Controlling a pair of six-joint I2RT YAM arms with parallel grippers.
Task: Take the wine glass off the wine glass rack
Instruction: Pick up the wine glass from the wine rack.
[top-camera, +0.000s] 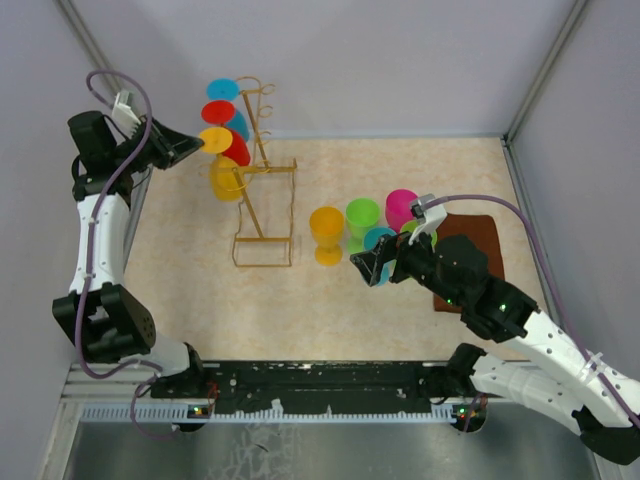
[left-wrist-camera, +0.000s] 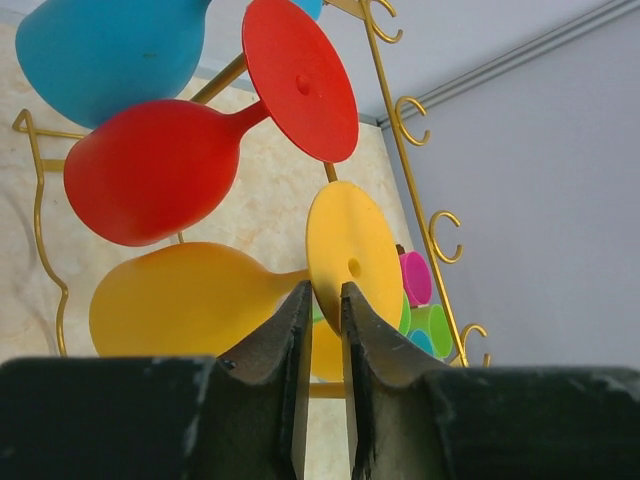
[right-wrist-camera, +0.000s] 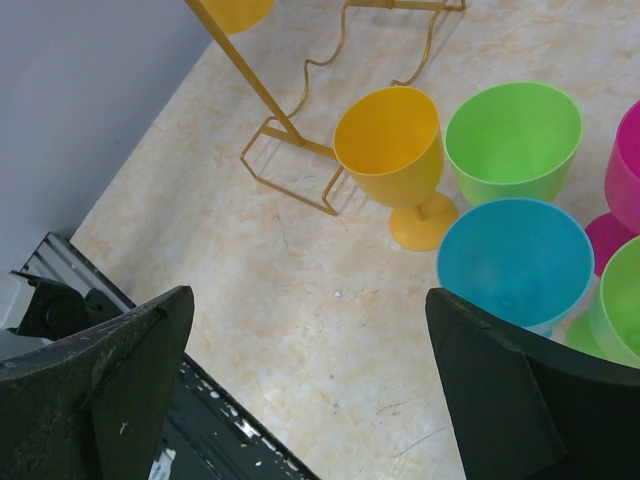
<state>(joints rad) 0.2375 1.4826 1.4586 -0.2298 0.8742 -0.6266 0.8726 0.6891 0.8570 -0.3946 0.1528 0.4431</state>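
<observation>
While the yellow wine glass (left-wrist-camera: 190, 300) is hanging sideways on the wine glass rack (left-wrist-camera: 403, 150), lowest of three, its round foot (left-wrist-camera: 345, 250) is pointing toward the left gripper (left-wrist-camera: 322, 295). That claw is sitting narrow, the fingertips pinching the bottom rim of the foot, only a thin slit showing between them. A red glass (left-wrist-camera: 150, 170) is hanging right above it and a blue glass (left-wrist-camera: 100, 50) above that, all close together.

Step in hand, as judged: freeing the yellow one from its hook. The grip is only catching the disc's edge, so a deeper bite would be helping before any pull. The move should be sliding the stem out along the hook's open side, not yanking, since the thin wire rack is looking easy to tip. Keeping low is also avoiding the red bowl overhead.

The right gripper (right-wrist-camera: 308, 295) is hovering wide open, holding nothing, over the table (top-camera: 180, 280) near the standing glasses (right-wrist-camera: 515, 140), well apart from the rack. It could be steadying the wavy base if needed.
</observation>
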